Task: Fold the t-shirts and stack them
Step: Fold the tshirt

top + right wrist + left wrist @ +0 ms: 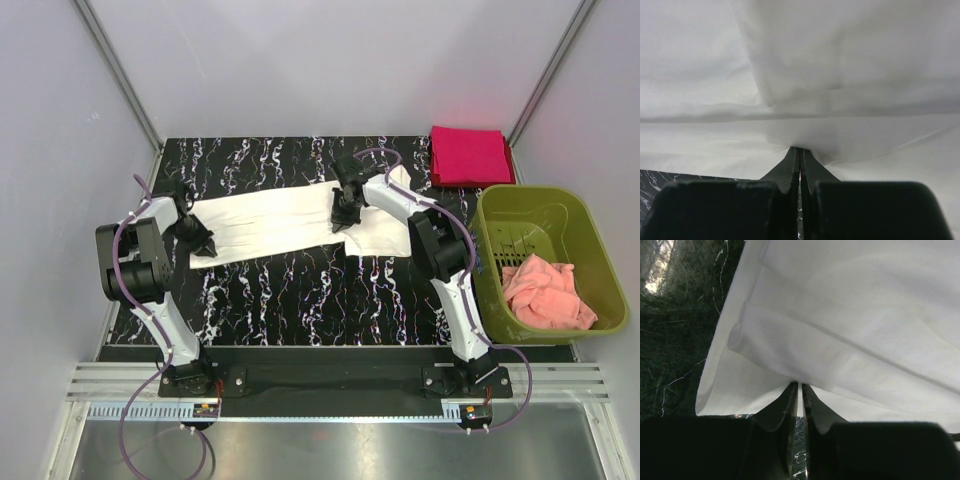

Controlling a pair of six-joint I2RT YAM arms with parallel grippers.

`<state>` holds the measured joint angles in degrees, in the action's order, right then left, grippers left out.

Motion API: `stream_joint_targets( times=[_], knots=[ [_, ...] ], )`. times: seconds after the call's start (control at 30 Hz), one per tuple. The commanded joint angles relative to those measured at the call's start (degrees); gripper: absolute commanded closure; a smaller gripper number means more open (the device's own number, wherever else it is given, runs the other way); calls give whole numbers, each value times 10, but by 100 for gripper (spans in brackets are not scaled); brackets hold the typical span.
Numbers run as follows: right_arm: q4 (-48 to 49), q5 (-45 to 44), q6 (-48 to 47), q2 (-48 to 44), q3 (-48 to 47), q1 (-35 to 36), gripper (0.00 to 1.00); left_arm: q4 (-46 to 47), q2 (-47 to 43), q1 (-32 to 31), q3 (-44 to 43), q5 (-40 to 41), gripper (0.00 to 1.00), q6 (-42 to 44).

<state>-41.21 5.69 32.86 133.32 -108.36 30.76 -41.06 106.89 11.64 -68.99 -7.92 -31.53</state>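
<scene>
Currently both claws are gripping the cream-white t-shirt (pixel 270 222). At its end farthest from the green basket (pixel 520 192), the left gripper (pixel 203 243) is pinching a folded hem, jaws clamped on the cloth. Nearer the basket, the right gripper (pixel 343 222) is squeezing a cloth fold, jaws pressed together on it. That shirt is lying as a long strip across the marbled table (pixel 300 290), left of the basket. Folded magenta-red t-shirt (pixel 470 155) is sitting just behind the basket's far-left corner. Inside the basket a pink cloth (pixel 545 290) is lying crumpled.
</scene>
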Motion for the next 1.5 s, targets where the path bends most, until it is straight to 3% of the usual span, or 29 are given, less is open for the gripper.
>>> stream_joint_targets(
  times=[0.0,0.3,0.6,0.83,0.97,1.03,1.1,1.27,1.47],
  knots=[
    [3,-18,-23,25,-58,-8,100,2,18,8,-1,51,85,16],
    [-26,-31,-24,68,-163,-17,100,5,12,8,15,56,85,23],
    [-60,-28,-64,62,-198,-37,100,3,-16,5,4,58,85,36],
    [-38,51,-33,-5,-137,-13,94,30,-63,-14,-31,0,80,9],
    [-70,48,-40,-21,-114,-19,78,58,-46,-26,-53,-60,77,2],
    [-74,41,-54,-59,-71,-32,70,77,-45,-38,-49,-81,70,3],
    [-70,47,-58,-109,-8,-67,59,110,-48,-61,-38,-107,66,4],
    [-49,93,-82,-214,122,-160,43,199,-33,-114,-13,-181,64,-30],
    [-45,91,-133,-268,236,-244,45,203,-14,-187,-24,-190,65,-37]
  ],
)
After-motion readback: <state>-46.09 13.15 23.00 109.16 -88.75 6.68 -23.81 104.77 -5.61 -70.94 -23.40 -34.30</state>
